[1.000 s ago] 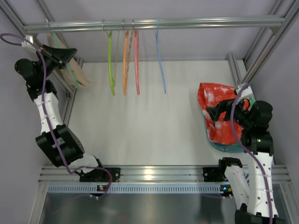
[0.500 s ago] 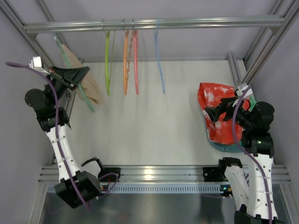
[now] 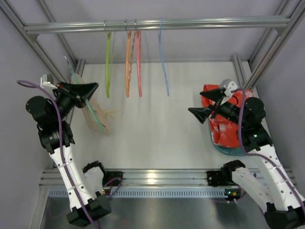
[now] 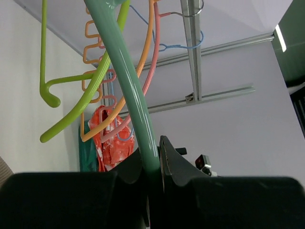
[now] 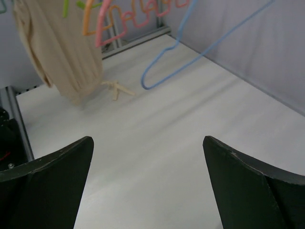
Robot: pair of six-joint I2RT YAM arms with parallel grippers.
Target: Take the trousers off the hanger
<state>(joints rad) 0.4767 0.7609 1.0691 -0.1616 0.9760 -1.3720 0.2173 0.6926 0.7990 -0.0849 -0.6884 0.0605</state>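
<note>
My left gripper [image 3: 90, 88] is shut on the teal hanger [image 3: 98, 122], held off the rail and slanting down over the table's left side. In the left wrist view the hanger's bar [image 4: 127, 81] runs up out of the closed jaws of that gripper [image 4: 153, 164]. The beige trousers [image 3: 89, 110] hang from it, their lower end near the table. My right gripper [image 3: 205, 103] is open and holds nothing, facing left in front of the red cloth. From the right wrist the trousers [image 5: 57, 43] show at the far upper left, well apart from the gripper [image 5: 147, 141].
The rail [image 3: 190, 22] at the back carries a lime-green hanger [image 3: 108, 62], an orange one [image 3: 127, 62], a pink one [image 3: 139, 62] and a blue one [image 3: 163, 62]. A red cloth with white blotches [image 3: 226, 129] lies at the right. Frame posts stand at both sides.
My left arm has brought the hanger and trousers off the rail, frontwards and rightwards over the table. My right arm has swung its open gripper left, away from the red cloth.
</note>
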